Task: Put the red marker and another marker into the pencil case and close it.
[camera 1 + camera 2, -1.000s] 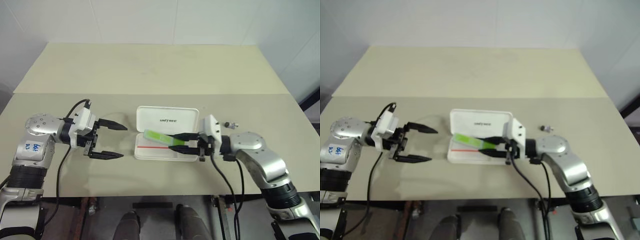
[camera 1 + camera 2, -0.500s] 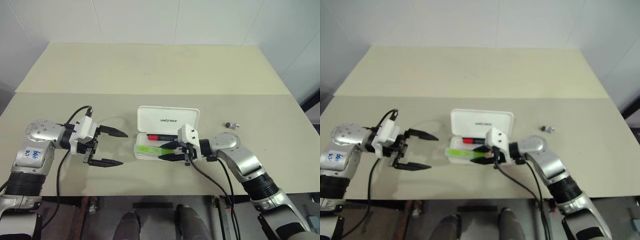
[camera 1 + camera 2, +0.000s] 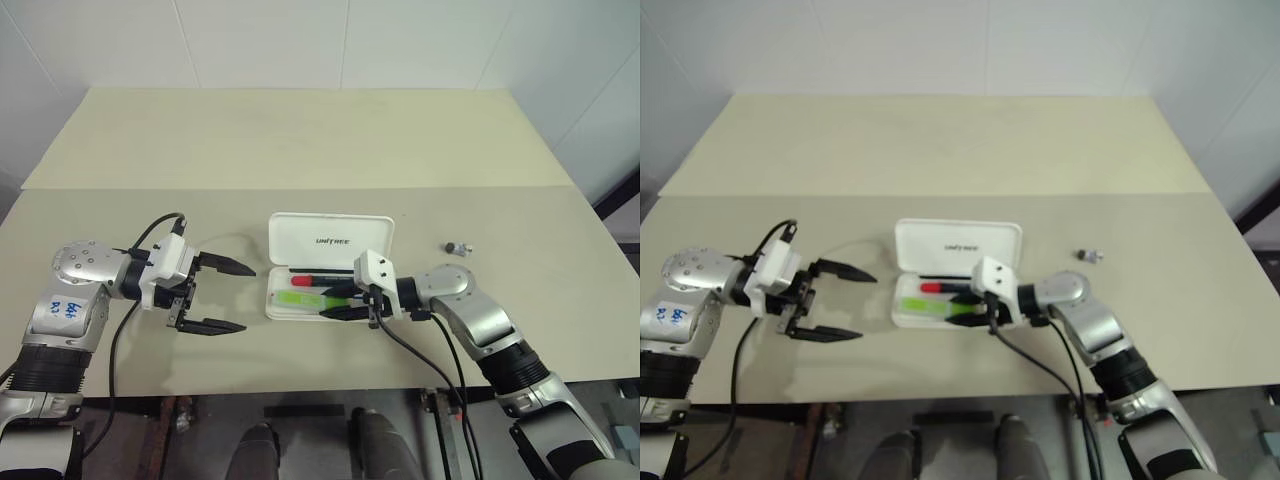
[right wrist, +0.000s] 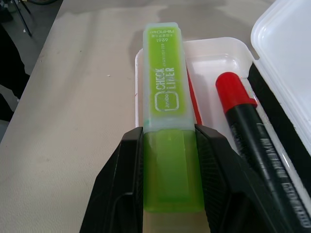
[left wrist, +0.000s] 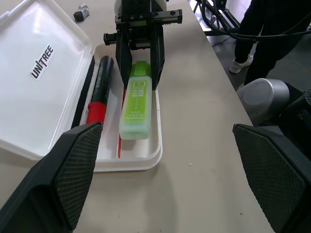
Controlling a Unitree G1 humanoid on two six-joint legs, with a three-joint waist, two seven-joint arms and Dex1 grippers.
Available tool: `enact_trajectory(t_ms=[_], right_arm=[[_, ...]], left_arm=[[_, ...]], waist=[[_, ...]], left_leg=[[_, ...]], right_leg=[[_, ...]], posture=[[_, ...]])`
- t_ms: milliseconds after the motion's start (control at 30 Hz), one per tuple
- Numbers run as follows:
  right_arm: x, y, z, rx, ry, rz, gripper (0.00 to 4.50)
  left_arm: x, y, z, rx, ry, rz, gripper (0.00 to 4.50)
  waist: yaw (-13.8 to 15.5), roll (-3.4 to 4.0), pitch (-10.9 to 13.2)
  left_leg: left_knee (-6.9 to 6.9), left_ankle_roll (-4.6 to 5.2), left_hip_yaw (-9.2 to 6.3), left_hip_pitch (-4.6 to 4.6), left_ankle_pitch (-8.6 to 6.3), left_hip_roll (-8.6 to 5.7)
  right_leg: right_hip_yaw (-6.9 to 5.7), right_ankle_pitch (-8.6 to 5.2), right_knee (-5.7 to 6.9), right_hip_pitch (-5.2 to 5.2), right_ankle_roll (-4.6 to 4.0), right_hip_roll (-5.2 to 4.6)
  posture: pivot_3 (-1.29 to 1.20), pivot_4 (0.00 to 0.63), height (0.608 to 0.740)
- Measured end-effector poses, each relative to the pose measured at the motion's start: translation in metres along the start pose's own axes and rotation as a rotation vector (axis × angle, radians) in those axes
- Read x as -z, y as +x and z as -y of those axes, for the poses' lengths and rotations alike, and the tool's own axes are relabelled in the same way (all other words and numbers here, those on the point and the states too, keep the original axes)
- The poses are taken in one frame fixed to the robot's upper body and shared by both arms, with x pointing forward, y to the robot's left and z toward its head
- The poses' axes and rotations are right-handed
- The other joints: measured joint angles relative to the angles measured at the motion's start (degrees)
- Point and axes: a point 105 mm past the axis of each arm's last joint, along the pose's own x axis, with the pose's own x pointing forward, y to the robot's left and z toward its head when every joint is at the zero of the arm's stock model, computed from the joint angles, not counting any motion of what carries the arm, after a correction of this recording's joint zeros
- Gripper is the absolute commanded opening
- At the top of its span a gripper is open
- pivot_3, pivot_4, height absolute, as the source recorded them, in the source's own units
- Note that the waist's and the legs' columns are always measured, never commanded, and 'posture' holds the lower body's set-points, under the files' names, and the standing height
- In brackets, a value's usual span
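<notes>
On the table, head views: the pencil case (image 3: 330, 262) lies open near the front edge of the table (image 3: 300, 140), its lid flat behind the tray.
Inside the tray: the red marker (image 3: 322, 273) lies along the far side, and the green highlighter (image 3: 308, 298) lies beside it on the near side.
Right hand (image 3: 336, 301): its two black fingers are closed on the highlighter's end, low over the tray.
Left hand (image 3: 228, 297): its fingers are spread wide and hold nothing; it hovers apart from the case, on the case's left.
Small dark object (image 3: 460, 248): it lies on the table, well apart from the case, to the right.

Left wrist view: the highlighter (image 5: 136, 99) looks to rest in the tray, between the red marker (image 5: 98, 91) and the tray's near wall, with the other hand's fingers on both its sides. A person's legs stand beyond the table's corner.

Right wrist view: the fingers (image 4: 119, 179) press the highlighter (image 4: 167, 121) at its darker half; the pale end points forward.

Handling, my judgement: the highlighter is light, stiff, smooth plastic, so it can slip; its flat sides are the good place to hold. The case is thin, hard and light, so it may slide when the lid is pushed.

Room: the tray's walls are low and the red marker is just beside, so the fingers have little room to open. The table around the case is free.
</notes>
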Motion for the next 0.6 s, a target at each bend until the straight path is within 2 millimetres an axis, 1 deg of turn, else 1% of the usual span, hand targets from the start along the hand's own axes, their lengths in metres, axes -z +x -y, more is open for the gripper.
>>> enact_trajectory(t_ms=[133, 200, 267, 333, 367, 400, 500, 600], right_arm=[[-0.001, 0.0, 0.001, -0.001, -0.019, -0.006, 1.11], [-0.002, 0.001, 0.003, 0.004, -0.028, -0.007, 1.86], [-0.006, 0.005, 0.004, 0.008, -0.028, 0.011, 2.41], [-0.011, 0.01, 0.005, 0.01, -0.036, 0.032, 3.21], [-0.015, 0.011, 0.007, 0.014, -0.048, 0.04, 3.5], [-0.02, 0.011, 0.009, 0.019, -0.06, 0.049, 3.9], [-0.028, 0.008, 0.013, 0.037, -0.064, 0.082, 3.9], [-0.035, 0.007, 0.011, 0.019, -0.05, 0.109, 3.9]], left_arm=[[-0.001, 0.0, -0.001, -0.002, 0.009, -0.006, 4.5], [-0.001, 0.0, -0.001, -0.002, 0.013, -0.006, 4.5], [-0.001, 0.0, -0.001, -0.002, 0.016, -0.006, 4.5], [-0.001, 0.0, -0.001, -0.002, 0.02, -0.005, 4.5], [-0.001, 0.0, -0.001, -0.002, 0.022, -0.005, 4.5], [-0.001, 0.0, -0.001, -0.002, 0.022, -0.005, 4.5], [-0.001, 0.0, -0.001, -0.002, 0.023, -0.005, 4.5], [-0.001, 0.0, -0.001, -0.003, 0.022, -0.006, 4.5]], waist=[[0.0, 0.0, 0.0], [0.0, 0.0, 0.0], [-0.1, 0.0, 0.0], [-0.1, 0.01, 0.0], [-0.1, 0.01, 0.0], [-0.1, 0.01, 0.0], [-0.1, 0.01, 0.0], [0.0, 0.01, 0.0]], left_leg=[[0.01, 0.0, 0.0, 0.0, 0.0, 0.0], [0.0, 0.0, 0.0, 0.01, 0.0, 0.0], [0.0, 0.0, 0.0, 0.01, 0.0, 0.0], [0.0, 0.0, 0.0, 0.0, 0.0, 0.01], [0.01, 0.0, 0.0, 0.0, 0.0, 0.0], [0.01, 0.0, 0.0, 0.0, 0.0, 0.0], [-0.01, 0.0, -0.01, 0.0, 0.0, 0.0], [-0.01, 0.0, -0.01, 0.0, 0.0, 0.0]], right_leg=[[0.0, 0.0, 0.01, 0.0, 0.0, 0.0], [0.0, 0.0, 0.02, 0.0, 0.0, 0.0], [0.0, 0.0, 0.03, -0.01, -0.01, 0.01], [0.0, -0.01, 0.05, -0.02, 0.0, 0.0], [0.0, 0.0, 0.05, -0.02, 0.0, 0.0], [0.0, 0.0, 0.05, -0.02, 0.0, 0.0], [0.0, -0.01, 0.06, -0.02, 0.0, 0.0], [0.0, -0.01, 0.06, -0.02, 0.0, 0.0]], posture=[[0.0, 0.15, 0.74], [0.0, 0.15, 0.74], [0.0, 0.15, 0.74], [0.0, 0.15, 0.74], [0.0, 0.15, 0.74], [0.0, 0.15, 0.74], [0.0, 0.15, 0.74], [0.0, 0.15, 0.74]])
